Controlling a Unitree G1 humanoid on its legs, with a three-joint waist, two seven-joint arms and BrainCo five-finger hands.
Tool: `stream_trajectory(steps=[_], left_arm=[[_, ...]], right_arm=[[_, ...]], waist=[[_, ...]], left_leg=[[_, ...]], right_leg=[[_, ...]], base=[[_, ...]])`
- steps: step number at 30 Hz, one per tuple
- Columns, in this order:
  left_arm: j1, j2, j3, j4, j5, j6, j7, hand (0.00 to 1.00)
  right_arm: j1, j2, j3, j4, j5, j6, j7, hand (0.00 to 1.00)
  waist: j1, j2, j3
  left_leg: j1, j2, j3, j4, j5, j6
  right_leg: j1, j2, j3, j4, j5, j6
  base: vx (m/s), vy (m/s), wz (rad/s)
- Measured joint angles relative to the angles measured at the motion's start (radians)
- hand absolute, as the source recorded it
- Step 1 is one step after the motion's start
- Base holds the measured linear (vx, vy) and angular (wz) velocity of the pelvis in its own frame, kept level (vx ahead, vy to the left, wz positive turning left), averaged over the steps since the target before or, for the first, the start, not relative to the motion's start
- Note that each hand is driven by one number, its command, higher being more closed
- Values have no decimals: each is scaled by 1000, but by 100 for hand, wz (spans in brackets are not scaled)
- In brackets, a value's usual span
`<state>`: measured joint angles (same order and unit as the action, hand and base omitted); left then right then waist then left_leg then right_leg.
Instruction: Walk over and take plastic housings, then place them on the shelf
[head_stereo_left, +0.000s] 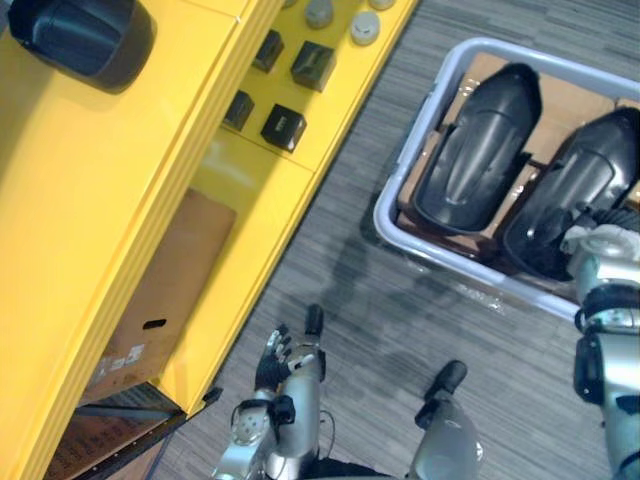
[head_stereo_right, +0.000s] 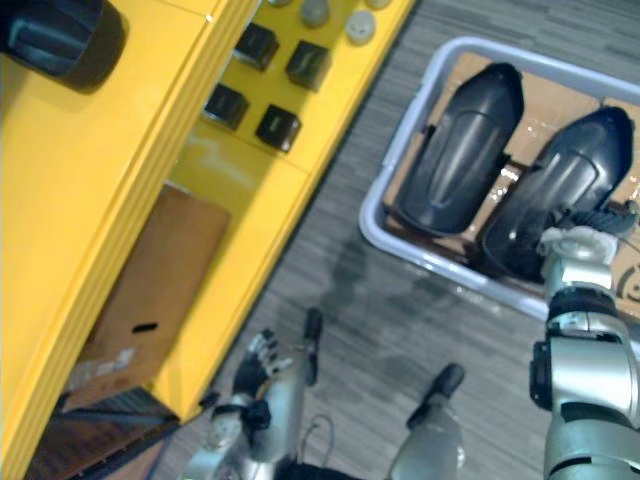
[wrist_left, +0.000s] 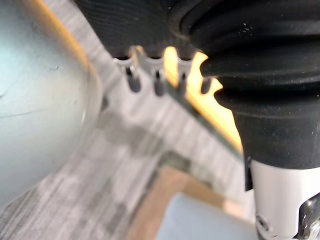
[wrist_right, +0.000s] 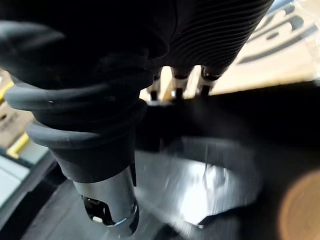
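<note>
- A black plastic housing (head_stereo_left: 75, 40) lies on the top of the yellow shelf (head_stereo_left: 130, 180), at the far left and cut off by the picture's edge; it is well apart from both hands.
- Lower shelf levels hold small black boxes (head_stereo_left: 283, 126) and a cardboard box (head_stereo_left: 165, 290).
- The left hand (head_stereo_left: 272, 362) hangs beside the shelf's front edge over the grey carpet floor (head_stereo_left: 400, 310), fingers relaxed and empty.
- To the right, a pale bin (head_stereo_left: 392, 225) stands on the carpet, lined with cardboard (head_stereo_left: 570, 100).
- Two more black housings lie side by side in it: the left one (head_stereo_left: 475, 150) untouched, the right one (head_stereo_left: 570, 190) directly under the right hand (head_stereo_right: 580, 235).
- The right hand sits at that housing's near end; its fingers are at the housing's edge, still open but closing.
</note>
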<state>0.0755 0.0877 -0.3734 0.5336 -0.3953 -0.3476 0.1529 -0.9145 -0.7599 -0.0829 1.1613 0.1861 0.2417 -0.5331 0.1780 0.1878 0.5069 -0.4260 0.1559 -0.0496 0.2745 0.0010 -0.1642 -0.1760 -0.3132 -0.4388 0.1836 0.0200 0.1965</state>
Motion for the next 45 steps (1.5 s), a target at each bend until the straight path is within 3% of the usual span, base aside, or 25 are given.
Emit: stream_trajectory(steps=[9, 14, 15, 21, 23, 28, 33, 40, 45], left_arm=[[0, -12, -5, -6, -29, -1, 24, 0], [7, -14, -4, -18, -38, 0, 58, 0], [11, -14, -2, -28, -38, 0, 66, 0], [46, -14, 49, -85, -40, -3, 72, 0], [56, -13, 95, -118, -70, -8, 72, 0], [86, -6, 167, -230, -78, -21, 70, 0], [93, 51, 231, -348, -63, -20, 63, 0], [53, 86, 284, -527, 13, -18, 55, 0], [-85, 169, 273, -546, 36, 54, -40, 0]], right_arm=[[-57, -22, 5, 66, -297, 196, 45, 100], [-49, -22, 5, 104, -338, 207, 74, 100], [-42, -22, 4, 112, -340, 206, 72, 100], [33, -18, 2, 85, -309, 68, -13, 100], [89, -2, 3, 7, -310, 51, -36, 100], [175, 32, 3, -186, -321, 17, -82, 100], [277, 116, 4, -365, -371, -1, -99, 100], [304, 127, 6, -487, -462, -11, -101, 100], [299, 132, 47, -530, -540, -30, -95, 100]], waist=[[1, 1, 0], [0, 1, 0], [0, 1, 0], [-7, -1, 0], [-17, -10, 6], [-42, -46, 11], [-58, -138, -2], [-69, -152, -9], [-92, -167, -39]], left_leg=[[6, -12, -24, -25, 18, -1], [19, -13, -25, -49, 35, -1], [29, -13, -25, -65, 45, -2], [62, -10, -20, -115, 75, -3], [102, -9, -16, -146, 87, -4], [166, -1, 8, -220, 118, -7], [244, 5, 48, -270, 128, -8], [279, 5, 70, -275, 129, -6], [286, 9, 102, -288, 137, -3]], right_leg=[[-3, -18, -24, 46, -29, 0], [-2, -20, -26, 57, -38, -1], [1, -21, -27, 57, -39, -1], [11, -21, -25, 58, -39, -3], [36, -20, -25, 54, -39, -3], [60, -15, -17, 40, -39, -3], [95, -12, 9, 24, -36, -1], [114, -11, 31, 16, -29, -1], [109, -2, 57, -26, 8, -1]], base=[[-15, -14, 10], [-47, -20, 3], [-70, -34, 1], [-55, -20, -1], [-40, -24, -3], [-30, -29, -10], [16, -23, -17], [-45, -8, -9], [-48, 0, -15]])
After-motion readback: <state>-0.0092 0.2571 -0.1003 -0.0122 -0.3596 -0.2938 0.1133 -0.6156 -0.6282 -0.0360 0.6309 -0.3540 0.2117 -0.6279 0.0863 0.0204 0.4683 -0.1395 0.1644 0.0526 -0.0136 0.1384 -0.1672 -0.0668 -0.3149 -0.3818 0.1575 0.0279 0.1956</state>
